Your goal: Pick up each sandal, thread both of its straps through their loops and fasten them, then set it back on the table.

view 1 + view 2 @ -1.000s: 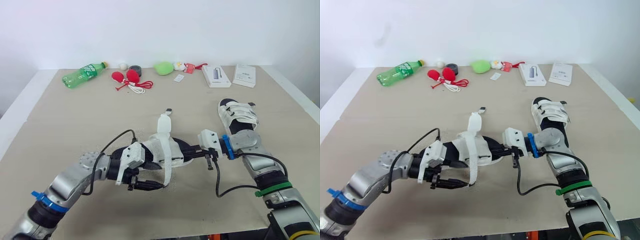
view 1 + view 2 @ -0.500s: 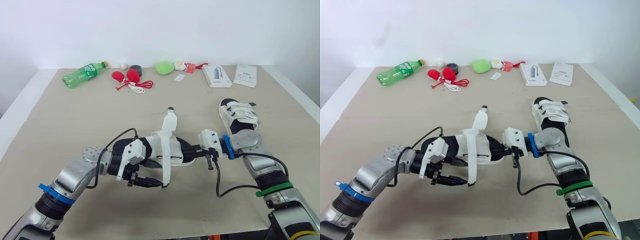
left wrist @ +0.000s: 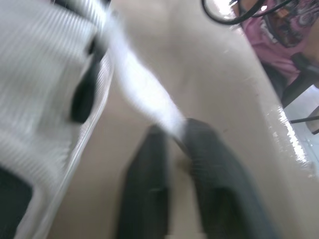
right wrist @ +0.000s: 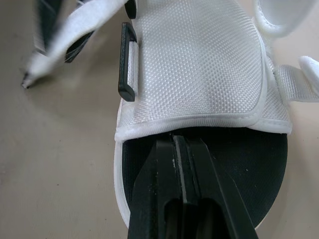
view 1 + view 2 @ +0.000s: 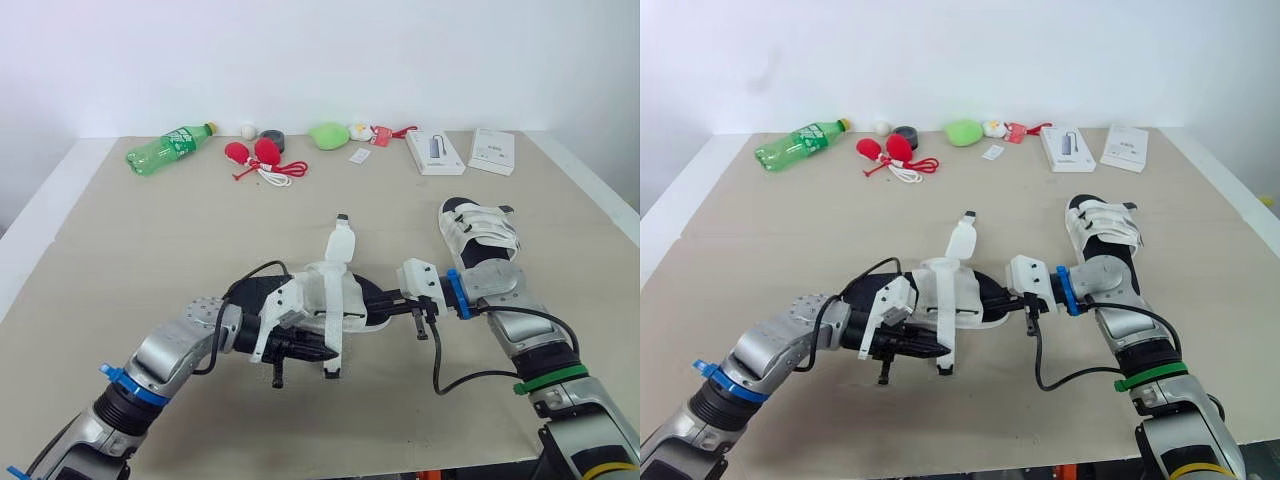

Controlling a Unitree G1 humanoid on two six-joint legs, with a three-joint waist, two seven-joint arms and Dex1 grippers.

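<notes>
A white sandal with a black sole (image 5: 330, 295) lies mid-table between my two grippers. One strap (image 5: 340, 240) stands up from it; the other (image 5: 333, 352) hangs over its near side. My left gripper (image 5: 322, 352) is shut on that hanging strap, which in the left wrist view runs as a white band (image 3: 144, 94) down between the two black fingers (image 3: 147, 184). My right gripper (image 5: 390, 303) is shut, its tips pushed into the toe opening and resting on the black footbed (image 4: 259, 164) under the white upper (image 4: 199, 64). A black loop (image 4: 127, 62) sits on the upper's side. The second sandal (image 5: 478, 235) lies to the right.
Along the far edge lie a green bottle (image 5: 168, 148), red balls with a cord (image 5: 255, 153), a black tape roll (image 5: 271, 138), a green lump (image 5: 327, 134) and two white boxes (image 5: 432, 152) (image 5: 490, 150). Bare tabletop (image 5: 150, 230) stretches left of the sandal.
My left gripper has slid right along the sandal's near side to the hanging strap and gone from open to shut on it. The right arm has stayed put.
</notes>
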